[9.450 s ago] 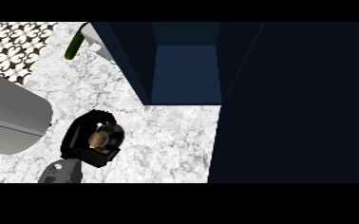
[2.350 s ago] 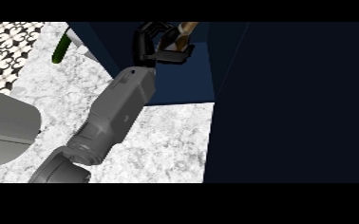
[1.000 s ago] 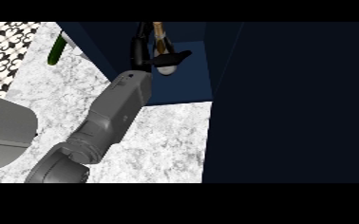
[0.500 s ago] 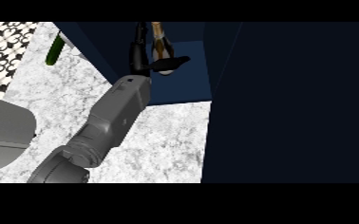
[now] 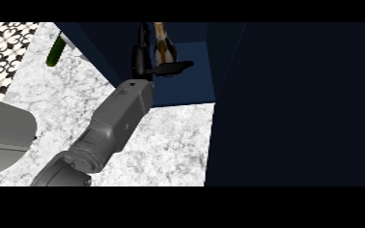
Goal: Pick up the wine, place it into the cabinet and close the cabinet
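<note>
The wine bottle (image 5: pixel 164 42), brown and slim, stands inside the dark blue cabinet (image 5: pixel 187 86) near its back. My left hand (image 5: pixel 143 60) reaches into the cabinet just left of the bottle. Its fingers (image 5: pixel 145 36) point straight up along the bottle's side, and the thumb (image 5: pixel 175 67) sticks out to the right below it. The hand looks open, with the bottle beside the palm. The grey forearm (image 5: pixel 114 121) runs up from the lower left. My right hand does not show.
The open cabinet door (image 5: pixel 285 106) fills the right side as a large dark panel. A green object (image 5: pixel 55 51) lies on the marble counter (image 5: pixel 164 145) at upper left. A grey rounded object (image 5: pixel 14 133) sits at the left edge.
The hand carried the bottle up from the counter into the cabinet. Its fingers, curled round the bottle earlier, have straightened. Over the last half second almost nothing moved.
</note>
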`<state>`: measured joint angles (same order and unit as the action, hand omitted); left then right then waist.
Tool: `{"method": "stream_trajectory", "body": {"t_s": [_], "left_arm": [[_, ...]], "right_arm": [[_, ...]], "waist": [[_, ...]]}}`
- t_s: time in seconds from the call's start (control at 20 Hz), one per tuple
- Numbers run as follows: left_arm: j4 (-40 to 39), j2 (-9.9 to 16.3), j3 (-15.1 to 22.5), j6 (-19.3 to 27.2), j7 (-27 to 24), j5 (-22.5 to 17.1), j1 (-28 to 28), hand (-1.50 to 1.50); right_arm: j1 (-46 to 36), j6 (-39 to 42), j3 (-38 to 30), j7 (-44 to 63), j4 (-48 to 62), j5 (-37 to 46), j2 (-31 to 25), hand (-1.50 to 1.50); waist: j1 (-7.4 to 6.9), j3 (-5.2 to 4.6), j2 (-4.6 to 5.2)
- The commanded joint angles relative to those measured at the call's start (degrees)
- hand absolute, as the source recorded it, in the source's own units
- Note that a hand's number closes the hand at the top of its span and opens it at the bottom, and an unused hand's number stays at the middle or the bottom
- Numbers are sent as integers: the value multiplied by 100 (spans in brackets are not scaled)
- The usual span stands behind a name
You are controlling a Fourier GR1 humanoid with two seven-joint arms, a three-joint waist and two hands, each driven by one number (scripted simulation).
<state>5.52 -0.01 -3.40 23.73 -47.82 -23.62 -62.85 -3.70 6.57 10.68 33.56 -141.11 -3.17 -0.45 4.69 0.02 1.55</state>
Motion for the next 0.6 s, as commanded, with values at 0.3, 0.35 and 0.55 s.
{"method": "stream_trajectory", "body": {"t_s": [0.3,0.35,0.55], "left_arm": [[-13,21,-11,-555,29,67,3,-150],[-12,1,43,-678,-162,115,206,-150],[15,1,60,-730,-212,38,212,-150]], "right_arm": [[-37,-74,122,267,-248,38,21,-150],[-57,46,-126,-109,104,-140,-8,-150],[-78,-25,-255,86,-160,-246,-39,-150]], "waist": [[-81,-13,-20],[-128,-7,-16],[-114,-6,-41]]}}
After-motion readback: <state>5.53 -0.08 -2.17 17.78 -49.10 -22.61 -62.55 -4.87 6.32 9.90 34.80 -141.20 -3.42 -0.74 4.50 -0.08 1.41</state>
